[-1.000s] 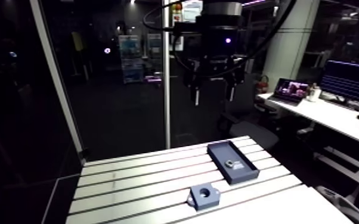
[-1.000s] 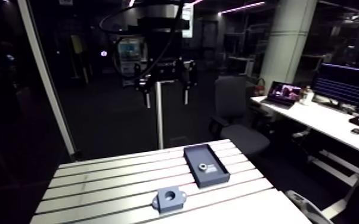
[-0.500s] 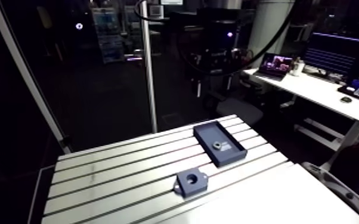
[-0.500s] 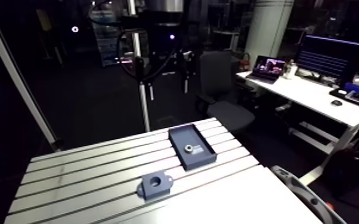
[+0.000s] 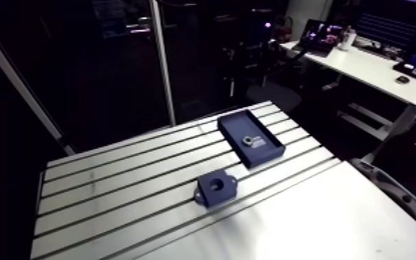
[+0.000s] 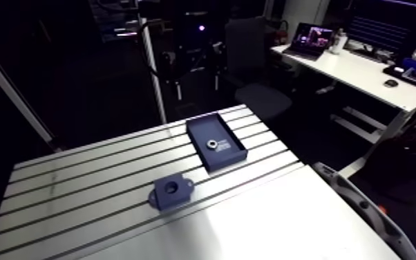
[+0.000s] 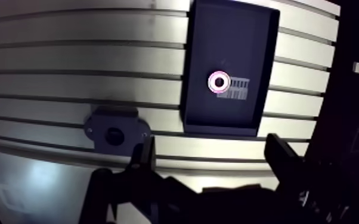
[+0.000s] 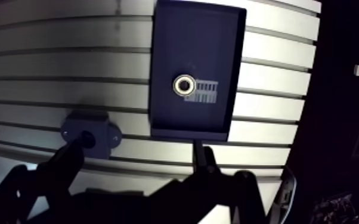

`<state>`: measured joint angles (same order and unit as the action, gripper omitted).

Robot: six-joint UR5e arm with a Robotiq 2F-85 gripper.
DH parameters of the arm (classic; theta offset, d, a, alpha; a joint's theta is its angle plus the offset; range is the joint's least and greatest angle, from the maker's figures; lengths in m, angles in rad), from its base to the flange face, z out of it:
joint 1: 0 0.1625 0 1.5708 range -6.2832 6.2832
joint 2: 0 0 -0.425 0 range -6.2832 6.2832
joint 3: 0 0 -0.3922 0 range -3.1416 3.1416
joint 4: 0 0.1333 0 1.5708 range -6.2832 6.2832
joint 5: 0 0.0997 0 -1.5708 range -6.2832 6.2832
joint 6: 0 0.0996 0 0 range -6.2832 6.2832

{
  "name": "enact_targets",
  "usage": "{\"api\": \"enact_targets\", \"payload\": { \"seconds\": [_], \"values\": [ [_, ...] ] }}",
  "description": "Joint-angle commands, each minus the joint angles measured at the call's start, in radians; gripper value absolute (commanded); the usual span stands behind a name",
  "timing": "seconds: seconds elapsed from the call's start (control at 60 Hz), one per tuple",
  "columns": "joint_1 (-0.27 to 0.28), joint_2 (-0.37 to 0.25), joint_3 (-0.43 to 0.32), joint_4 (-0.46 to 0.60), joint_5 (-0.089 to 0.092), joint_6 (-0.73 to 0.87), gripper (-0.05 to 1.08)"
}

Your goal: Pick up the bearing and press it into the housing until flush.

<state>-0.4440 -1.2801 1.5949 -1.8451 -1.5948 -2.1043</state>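
**Item 1. Tray [image 7: 229, 36].** You had a dark, shallow, rectangular tray lying flat on the slotted table [image 7: 68, 59]. Its long sides ran across the slots. All places below are given from this tray.

**Item 2. Bearing [image 7: 219, 81].** The small metal ring lay flat inside the tray, near the middle of its floor, with its bore facing up. It touched none of the tray's walls, and nothing gripped it.

**Item 3. Label [image 7: 238, 90].** A pale striped label sat on the tray floor just beside the bearing, on the side away from the housing.

**Item 4. Housing [image 7: 115, 130].** The dark block with two mounting ears rested on the table outside the tray. It stood apart from the tray, off one long side and close to the corner nearest your gripper. Its round bore faced up and showed dark. In the arm view it stood on the nearer side of the tray.

**Item 5. Gripper [image 7: 210, 145].** Your gripper hung well above the table, off the tray's short end nearest the housing. Its fingers [image 7: 143, 161] were spread wide and held nothing. In the wrist view one fingertip showed beside the housing. The other showed just past the tray's far long side, so that short end lay between them. In the arm view the gripper was too dim to read.
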Motion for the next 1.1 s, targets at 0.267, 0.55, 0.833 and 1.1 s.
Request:
{"api": "enact_targets", "payload": {
  "seconds": [0.267,0.55,0.833,1.1],
  "values": [
    [-0.032,0.169,-0.014,-0.128,-0.052,-0.007,0.01],
    [-0.038,0.17,0.005,-0.151,-0.052,0.006,0.01],
    [-0.039,0.173,0.022,-0.158,-0.047,0.014,0.08],
    [-0.052,0.192,0.036,-0.194,-0.043,0.013,0.24]
  ]
}}
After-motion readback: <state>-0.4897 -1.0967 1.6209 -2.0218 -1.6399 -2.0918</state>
